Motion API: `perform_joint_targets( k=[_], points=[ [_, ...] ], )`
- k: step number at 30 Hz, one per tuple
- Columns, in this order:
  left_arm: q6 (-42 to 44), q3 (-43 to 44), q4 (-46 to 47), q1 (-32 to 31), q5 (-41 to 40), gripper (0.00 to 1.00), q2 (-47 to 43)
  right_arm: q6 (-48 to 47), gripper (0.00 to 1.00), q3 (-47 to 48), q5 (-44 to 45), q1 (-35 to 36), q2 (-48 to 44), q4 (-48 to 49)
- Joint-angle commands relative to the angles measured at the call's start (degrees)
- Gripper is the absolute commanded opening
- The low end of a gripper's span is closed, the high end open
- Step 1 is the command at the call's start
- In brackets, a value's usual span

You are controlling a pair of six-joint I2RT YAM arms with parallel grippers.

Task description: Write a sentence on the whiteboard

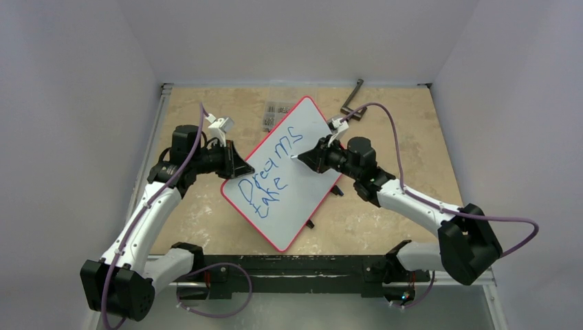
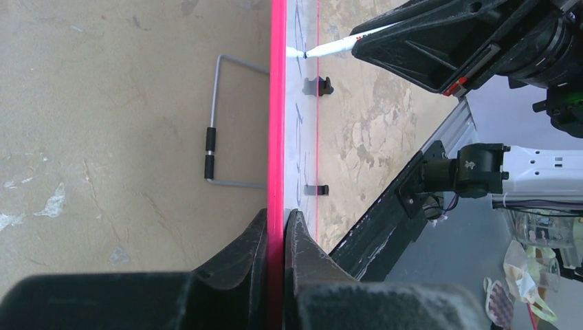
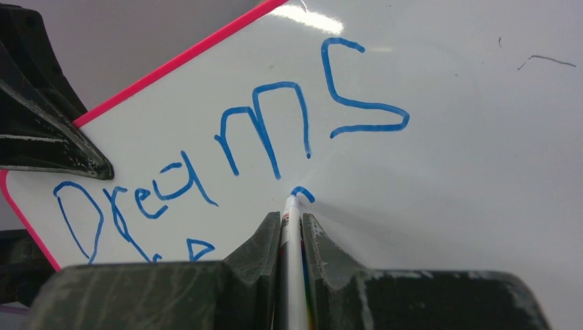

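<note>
Whiteboard [image 1: 302, 137]: glossy, round-cornered, red rim pinched in left gripper [image 2: 278, 218]; right gripper [image 3: 290, 220] clamps slim marker [image 3: 292, 206], tip seemingly touching board.

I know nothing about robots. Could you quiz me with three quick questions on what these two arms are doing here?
1. True or false: the left fingers clamp the whiteboard by its red rim.
2. What do the right fingers hold? A marker; B eraser; C cloth.
3. Fill in: the top line of blue writing reads ____.
Key: 1 true; 2 A; 3 Dreams.
</note>
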Motion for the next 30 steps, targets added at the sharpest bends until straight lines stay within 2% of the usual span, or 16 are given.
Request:
perform_joint_targets(
  k=[1,16,30],
  points=[
    [6.97,-0.39,-0.67,-0.4,-5.61,0.0,0.33,-0.08,0.0,-2.76,-1.7,0.26,-0.28,-0.42],
    [6.9,-0.33,-0.67,-0.45,-5.55,0.0,0.31,-2.95,0.0,-6.26,5.47,0.23,-3.73,-7.2],
    [6.83,-0.37,-0.63,-0.46,-5.39,0.0,0.33,-3.1,0.0,-9.18,2.17,0.4,-3.7,-7.44]
  ],
)
